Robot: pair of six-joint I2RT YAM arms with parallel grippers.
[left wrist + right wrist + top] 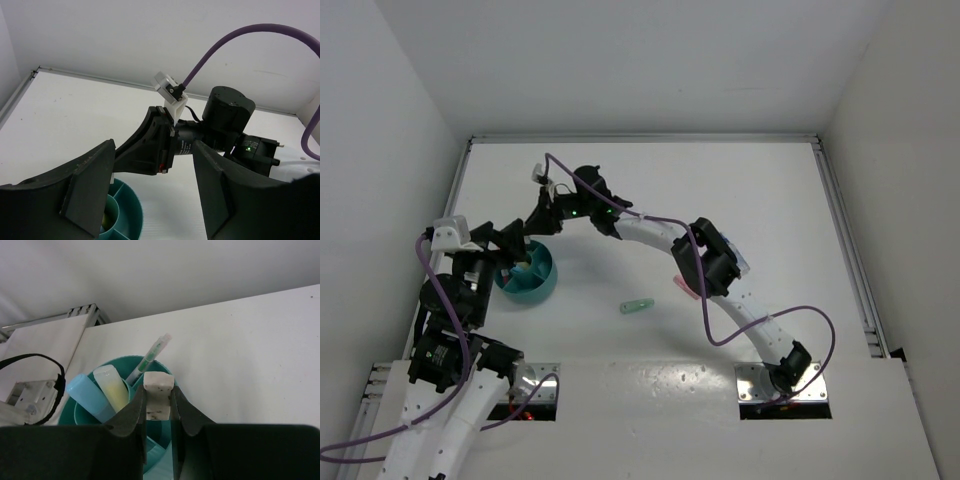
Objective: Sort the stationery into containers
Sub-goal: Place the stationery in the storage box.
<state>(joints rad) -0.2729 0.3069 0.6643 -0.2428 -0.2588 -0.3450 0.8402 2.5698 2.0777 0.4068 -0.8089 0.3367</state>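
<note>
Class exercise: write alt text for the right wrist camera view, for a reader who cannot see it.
The right gripper pinches a small tan eraser between its two dark fingers, over a round teal cup on a white table. In the cup stand a light-blue marker, a yellow marker and a thin green pen, all leaning.

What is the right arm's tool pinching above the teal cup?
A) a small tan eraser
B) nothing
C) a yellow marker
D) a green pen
A: the right wrist view shows the right tool shut on a small tan eraser above the teal cup; the yellow marker and green pen stand inside it.
</note>
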